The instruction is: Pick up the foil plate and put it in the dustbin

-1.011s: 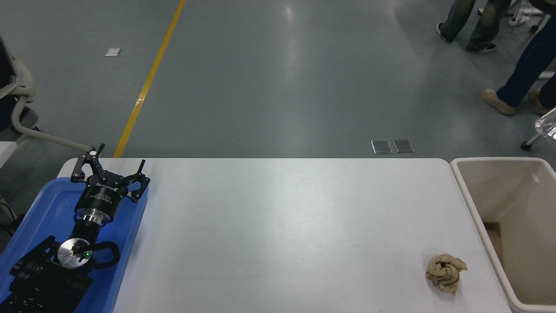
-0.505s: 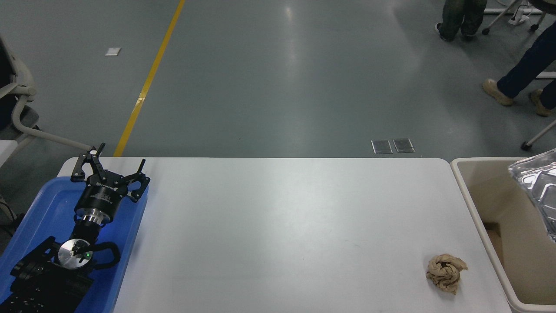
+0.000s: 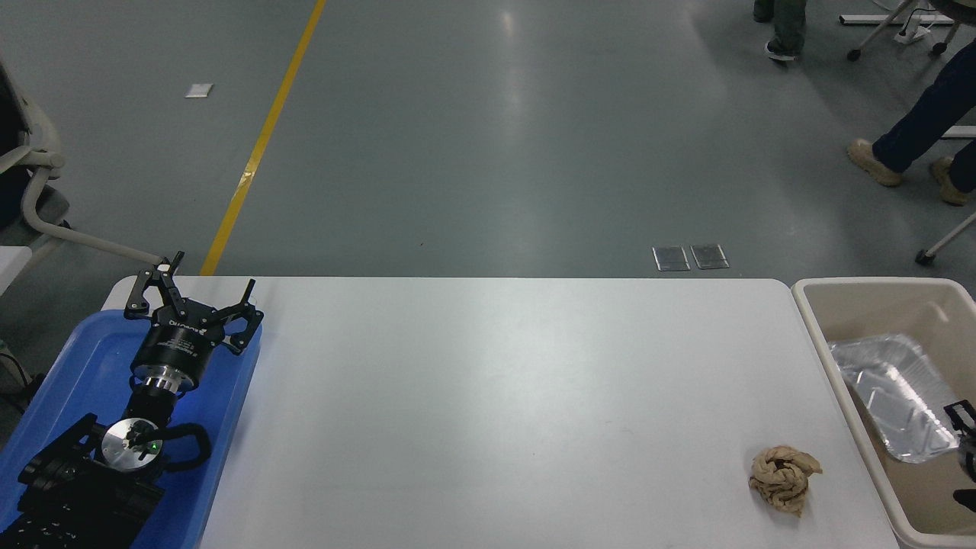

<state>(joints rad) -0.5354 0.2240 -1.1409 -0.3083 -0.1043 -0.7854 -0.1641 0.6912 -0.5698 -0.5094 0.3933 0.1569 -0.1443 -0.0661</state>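
The foil plate [image 3: 890, 395] is a shiny silver rectangular tray. It lies tilted inside the beige dustbin [image 3: 814, 335] at the table's right end, leaning against the left wall. Only a small black part of my right gripper [image 3: 962, 428] shows at the right edge, inside the bin at the plate's lower right corner; I cannot see whether it grips the plate. My left gripper [image 3: 191, 299] is open and empty, parked over the blue tray [image 3: 84, 358] at the lower left.
A crumpled brown paper wad [image 3: 781, 479] lies on the white table [image 3: 503, 396] near the bin's left wall. People's legs [image 3: 915, 122] stand on the floor at the far right. A chair [image 3: 30, 183] stands at the far left.
The foil plate came down from the upper right edge into the dustbin. A part of my right gripper came into view beside it. The left arm has not moved.
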